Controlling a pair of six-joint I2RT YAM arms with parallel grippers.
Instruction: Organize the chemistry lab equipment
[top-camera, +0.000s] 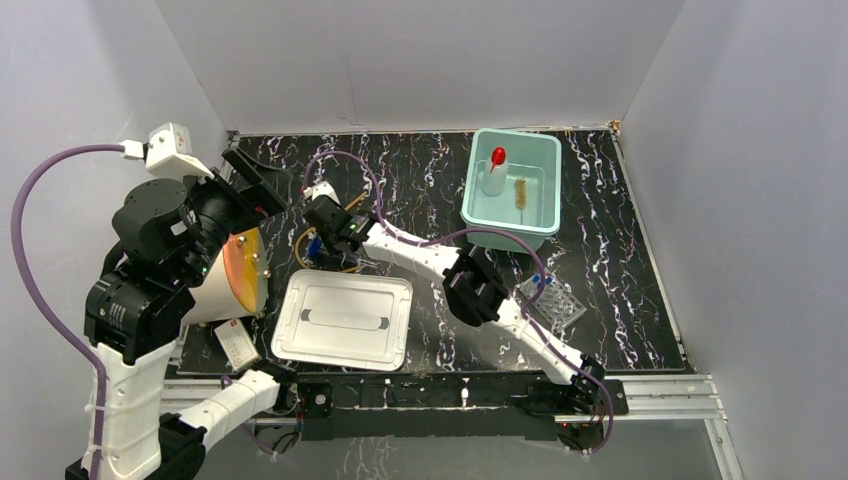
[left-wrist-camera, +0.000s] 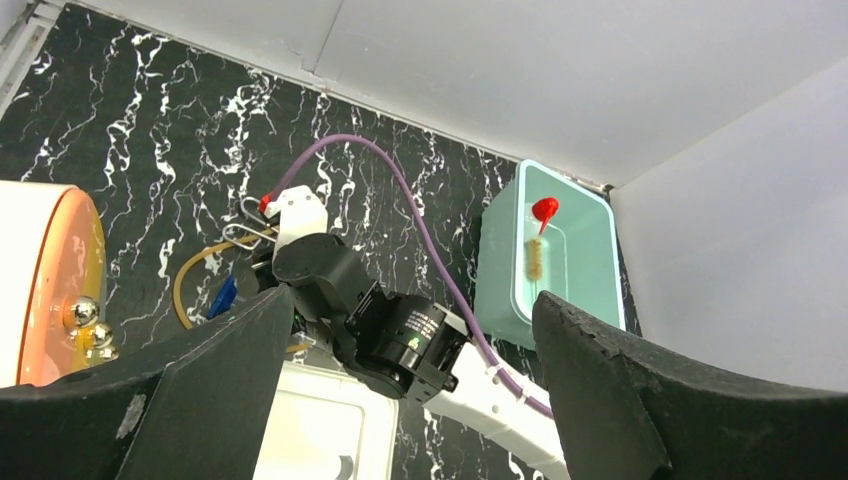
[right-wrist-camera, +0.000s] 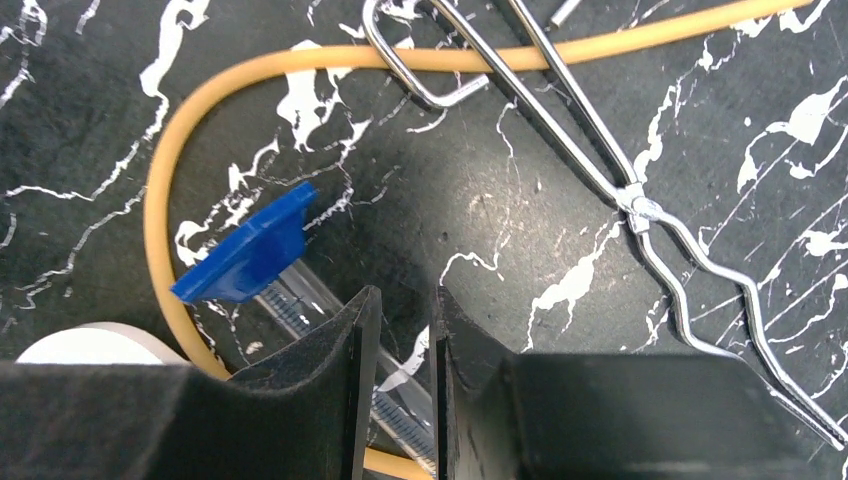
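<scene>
So the right pincer (right-wrist-camera: 405, 300) is down over the black marbled bench (right-wrist-camera: 520, 180) with its jaws narrow. As far as I can tell they're just above the tiny clear tube with the blue cap (right-wrist-camera: 250, 250). The tube lies flat inside the loop of amber rubber tubing (right-wrist-camera: 290, 57), left of centre, just beside the big cream cylinder with the orange face (top-camera: 235, 275).

The left pincer (left-wrist-camera: 412, 300) hangs up high, jaws wide, holding nothing.

What worries me:
- The jaws hover over the tube's body, well away from the cap. The tube is smooth, so it could swivel or squirt out on the lift.
- The far end of the tube seems to cross the tubing, so pulling it up might drag the loop along.
- The thin metal wire tongs (right-wrist-camera: 640, 205) overlap the tubing too, so one snag could shift the whole pile.
- The clear tube rack (top-camera: 555, 305) is well apart on the right. That's a long carry, and a tilted tube would likely miss its slot.
</scene>
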